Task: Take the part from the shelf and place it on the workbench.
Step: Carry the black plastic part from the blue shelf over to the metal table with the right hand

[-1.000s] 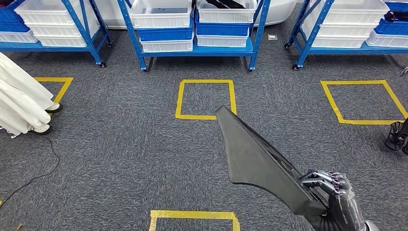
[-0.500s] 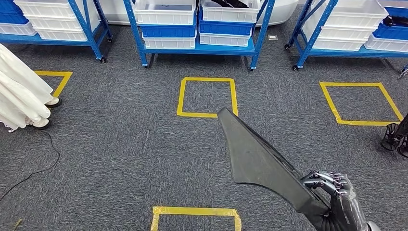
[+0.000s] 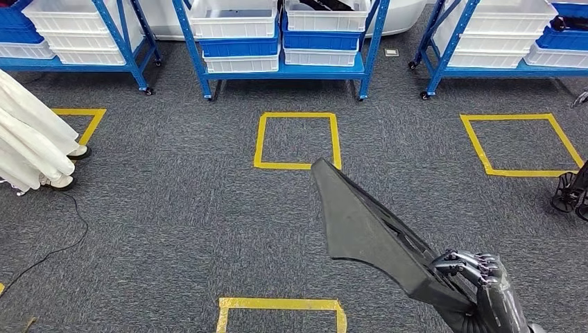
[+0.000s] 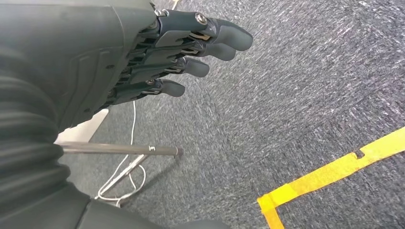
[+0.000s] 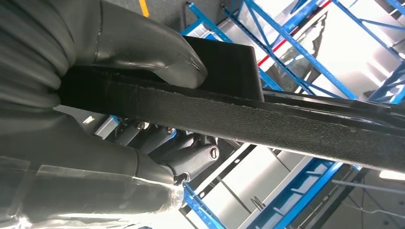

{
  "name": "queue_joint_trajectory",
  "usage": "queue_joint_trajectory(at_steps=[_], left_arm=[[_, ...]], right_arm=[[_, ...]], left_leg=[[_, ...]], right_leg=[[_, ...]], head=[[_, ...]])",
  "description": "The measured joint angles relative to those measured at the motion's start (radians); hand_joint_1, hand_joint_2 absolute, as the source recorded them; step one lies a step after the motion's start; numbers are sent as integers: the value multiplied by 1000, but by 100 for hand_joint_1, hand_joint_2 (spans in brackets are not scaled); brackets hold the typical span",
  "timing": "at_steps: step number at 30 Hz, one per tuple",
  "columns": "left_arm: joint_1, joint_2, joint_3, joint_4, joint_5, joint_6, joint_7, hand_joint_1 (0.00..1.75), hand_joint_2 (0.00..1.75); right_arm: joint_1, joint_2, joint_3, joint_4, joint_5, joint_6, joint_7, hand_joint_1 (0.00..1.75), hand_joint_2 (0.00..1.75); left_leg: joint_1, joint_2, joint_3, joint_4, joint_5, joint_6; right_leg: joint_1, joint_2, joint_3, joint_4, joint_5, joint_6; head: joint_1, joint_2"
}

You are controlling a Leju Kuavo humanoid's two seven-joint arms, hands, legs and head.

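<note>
Right hand (image 3: pixel 478 281) at 5 o'clock, clamped on one end of part (image 3: pixel 367 229); long free end cantilevered toward 11. Left hand (image 4: pixel 181 52) empty, fingers loosely extended. Risk: lever load twisting part out of grip mid-walk, or tip clipping shelf (image 3: pixel 284 69) while turning.

Your right hand (image 3: pixel 478 284) sits low on the robot's right side, fingers (image 3: pixel 463 261) curled over the top edge of the dark panel-shaped part (image 3: pixel 367 225), so it's got a proper grip. Up close from the wrist, the thick thumb (image 5: pixel 143 45) presses on one face of the part's edge while the darker fingers wrap around the other side, squeezing it between them. The part sticks out forward and up, away from the hand. Your left hand (image 4: pixel 157 57) hangs by the side holding nothing, fingers (image 4: pixel 210 40) stretched out fairly straight, lying close together.
</note>
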Motion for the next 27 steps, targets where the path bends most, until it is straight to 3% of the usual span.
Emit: queue_joint_trajectory(at_steps=[8,10,12,14,15,16,17,18,20,23,25,27], left_arm=[[0,1,-5,0,-13,-2,0,0,175],[-1,-1,-6,0,-13,-2,-1,0,175],[-1,-3,-7,0,-14,-2,-1,0,175],[1,-3,-8,0,-14,-3,-1,0,175],[1,-3,-9,1,-14,-4,-1,0,175],[1,-4,-9,1,-14,-5,-1,0,175],[1,-5,-10,1,-14,-5,-1,0,175],[1,-5,-11,1,-15,-5,-1,0,175],[1,-4,-12,1,-15,-5,0,0,175],[6,-3,-12,1,-16,-4,0,0,175],[8,-3,-12,1,-16,-5,1,0,175],[8,-3,-12,1,-16,-6,4,0,175]], right_arm=[[11,7,-1,-12,14,0,0,175,175],[19,6,-2,-21,13,-1,0,175,175],[29,6,-3,-25,12,-2,-1,175,175],[38,6,-3,-25,12,-2,-1,175,175],[41,6,-3,-25,12,-2,-1,175,175],[43,6,-3,-25,12,-2,-1,175,175],[44,6,-3,-26,11,-2,-1,175,175],[44,6,-3,-27,11,-2,0,175,175],[47,6,-4,-30,8,-1,0,175,175],[49,5,-5,-33,1,8,-1,175,175],[49,6,-4,-33,2,15,0,175,175],[48,8,-4,-33,8,21,0,175,175]], left_leg=[[2,-4,4,-17,8,9],[8,-8,11,-38,22,14],[8,-15,6,-40,27,15],[9,-28,0,-39,31,10],[10,-36,-2,-38,33,7],[11,-44,-4,-35,34,3],[13,-53,-7,-29,33,-2],[12,-63,-12,-21,31,-10],[9,-77,-22,-6,26,-24],[15,-81,-32,5,23,-36],[19,-49,-58,68,-19,-45],[21,-17,-116,204,-96,-52]], right_leg=[[1,-3,-3,4,-3,5],[5,-1,-34,69,-42,-2],[0,1,-99,206,-106,-8],[-6,2,-139,292,-134,2],[-10,2,-127,273,-121,14],[-16,4,-97,218,-98,27],[-23,13,-54,139,-70,38],[-26,23,-20,73,-48,43],[-26,35,8,10,-29,30],[-25,16,6,16,-22,-1],[-27,2,10,15,-17,-13],[-20,-13,10,16,-16,-17]], head=[[0,0],[3,0],[5,0],[6,0],[6,0],[6,0],[6,0],[7,0],[7,0],[6,0],[2,0],[-2,0]])
